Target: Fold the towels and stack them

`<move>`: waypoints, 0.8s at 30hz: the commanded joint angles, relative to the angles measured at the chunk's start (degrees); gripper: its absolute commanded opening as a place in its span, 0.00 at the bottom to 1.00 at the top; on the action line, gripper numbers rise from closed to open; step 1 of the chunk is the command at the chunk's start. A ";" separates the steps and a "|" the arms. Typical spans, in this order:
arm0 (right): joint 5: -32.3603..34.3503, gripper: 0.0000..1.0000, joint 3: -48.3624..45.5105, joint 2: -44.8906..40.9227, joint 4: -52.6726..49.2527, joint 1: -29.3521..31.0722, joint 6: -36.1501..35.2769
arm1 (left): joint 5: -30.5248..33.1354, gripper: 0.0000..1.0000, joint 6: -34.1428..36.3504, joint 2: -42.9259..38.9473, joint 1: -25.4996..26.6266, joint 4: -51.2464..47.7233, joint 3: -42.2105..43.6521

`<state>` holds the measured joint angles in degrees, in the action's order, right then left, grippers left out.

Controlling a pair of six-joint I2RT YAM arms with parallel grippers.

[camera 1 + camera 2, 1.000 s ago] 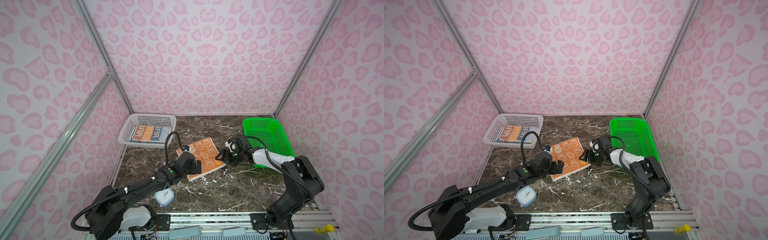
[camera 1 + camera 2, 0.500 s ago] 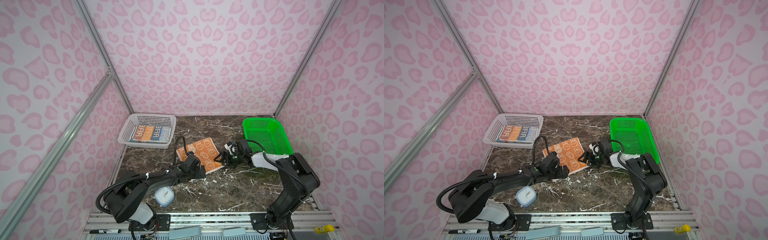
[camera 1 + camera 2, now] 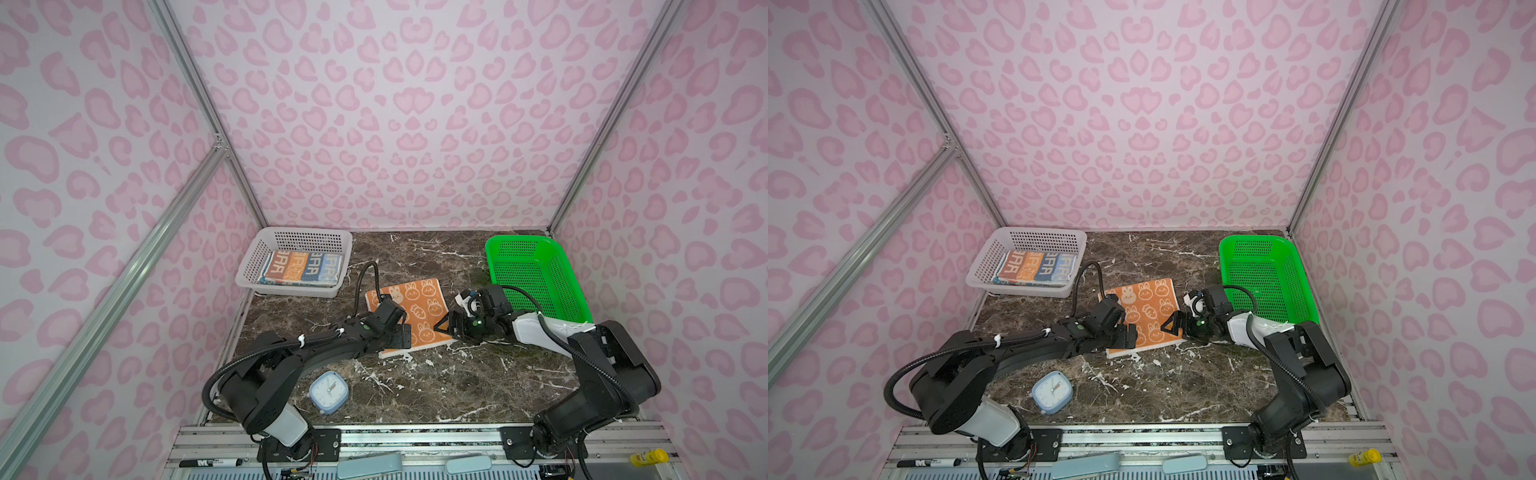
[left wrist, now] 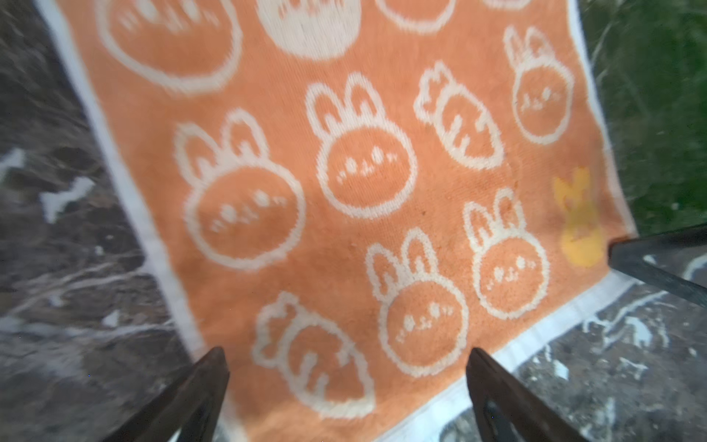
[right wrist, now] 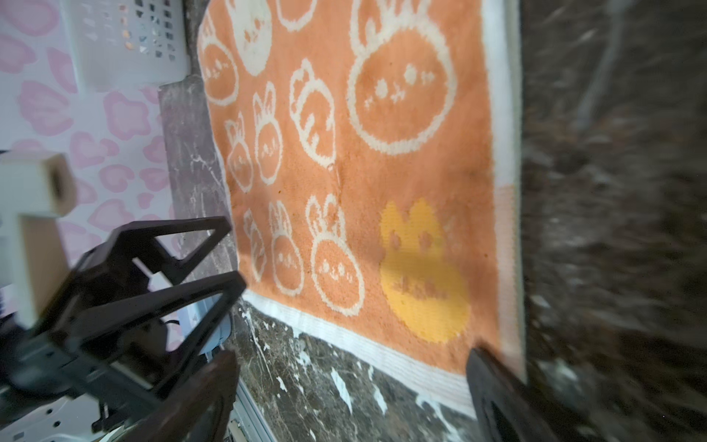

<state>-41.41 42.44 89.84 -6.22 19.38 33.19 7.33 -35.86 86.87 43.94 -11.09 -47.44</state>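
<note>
The orange towel (image 3: 419,305) is laid flat near the middle of the counter (image 3: 478,374), between the white basket (image 3: 305,232) at the back left corner and the green basket (image 3: 519,239) at the back right corner. The blue, orange and cream towel (image 3: 303,268) is seen folded inside the white basket. The left tool (image 3: 402,337) is held wide open over the orange towel's front left part, and nothing is gripped by it. The right tool (image 3: 451,326) is spread wide at the front right corner, one finger (image 5: 497,386) just beside the white hem; nothing is clamped.
</note>
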 commanded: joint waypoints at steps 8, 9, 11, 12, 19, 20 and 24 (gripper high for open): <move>-2.54 0.98 22.90 10.58 -3.22 -5.40 3.50 | -3.48 0.98 0.30 -0.99 -12.14 0.36 -11.70; -2.79 0.98 25.08 12.90 -1.49 -5.59 5.29 | -6.78 0.98 -1.81 0.21 -13.69 1.92 -12.24; -3.40 0.98 28.80 17.15 1.70 -5.50 8.34 | -11.10 0.98 -5.05 3.39 -15.27 4.06 -14.34; -4.18 0.98 30.09 19.14 4.52 -5.40 10.76 | -12.90 0.98 -5.72 5.70 -15.33 4.18 -16.42; -6.14 0.98 38.18 30.03 12.83 -3.96 18.84 | -19.17 0.98 -11.96 15.74 -15.47 8.45 -21.06; -6.34 0.98 39.02 31.15 13.51 -3.61 19.35 | -19.15 0.98 -11.95 16.96 -15.62 8.29 -21.41; -6.89 0.98 40.83 35.00 14.39 -2.67 20.15 | -19.08 0.98 -10.98 20.56 -16.66 8.33 -21.29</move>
<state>-46.87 82.59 122.78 5.63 16.23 51.42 -10.68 -46.24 105.84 27.92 -4.58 -67.99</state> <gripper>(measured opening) 0.977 0.978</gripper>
